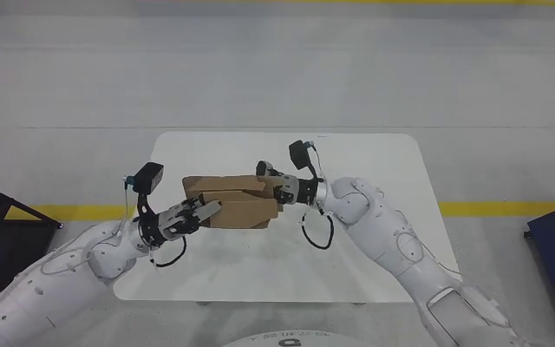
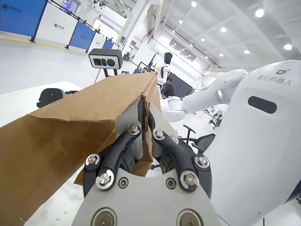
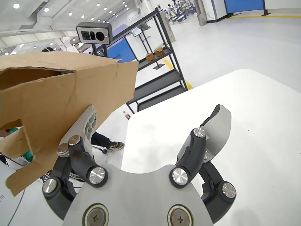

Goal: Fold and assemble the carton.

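About midway between the near and far edges of the surface (image 1: 243,260), on my left, the left gripper (image 1: 204,211) is clamped on the near-left end of the carton (image 1: 230,201). From its wrist camera I see the left gripper (image 2: 144,104) nearly closed. Its two fingers (image 2: 128,116) pinch a thin cardboard wall between them, just under a torn-looking corner of the carton (image 2: 70,123).

The carton is brown and only partly folded. It sits over the middle of the surface, lengthwise between my two arms, with flaps overlapping on top. I cannot tell whether its underside touches the surface or is held just clear of it.

At the carton's far-right end is the right gripper (image 1: 273,184). In its own wrist camera the right gripper (image 3: 154,111) is spread wide and grips nothing. One finger (image 3: 88,121) lies against the outside of a hanging flap of the carton (image 3: 58,90). The other finger (image 3: 217,123) stands free above the bare white surface (image 3: 247,118). An open cavity shows at this end of the carton.

Beyond the surface, a black shelf rack (image 3: 157,88) stands on the floor with small boxes (image 3: 160,51) on an upper level. A yellow floor line (image 1: 494,208) runs past the surface.
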